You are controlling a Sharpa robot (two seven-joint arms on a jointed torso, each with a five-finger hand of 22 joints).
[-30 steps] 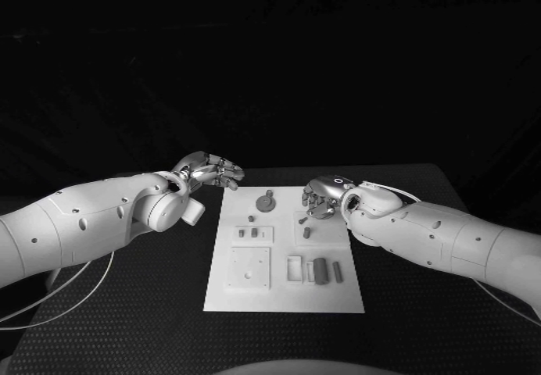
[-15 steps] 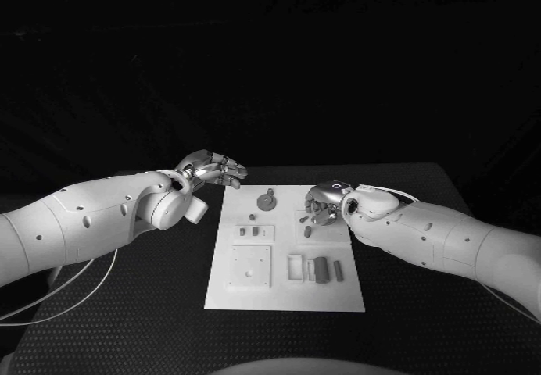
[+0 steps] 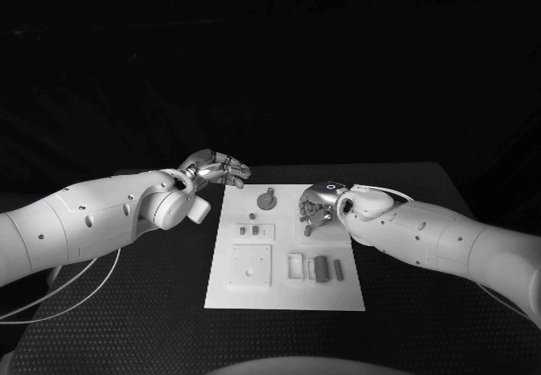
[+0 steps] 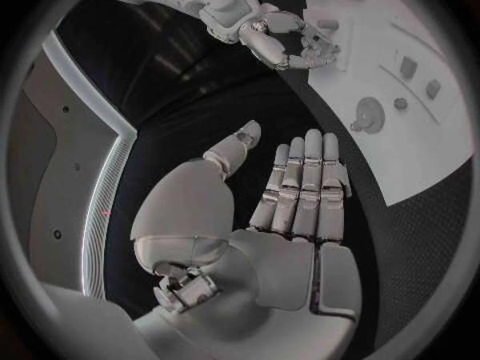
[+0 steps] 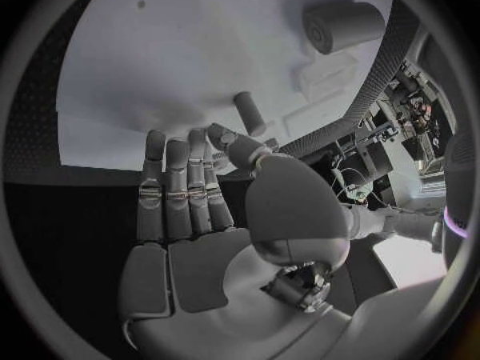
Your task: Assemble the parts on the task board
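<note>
My right hand (image 3: 319,207) hovered with fingers spread and empty over the flat white plastic task board (image 3: 284,293) on the black desk, just above a small grey stiff peg (image 5: 249,113), light and likely slippery, best pinched across its middle.

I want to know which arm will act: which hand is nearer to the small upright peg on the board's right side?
The right hand: it hangs just over the upright peg. The left hand, open, is off the task board, beyond its far left corner.
</note>
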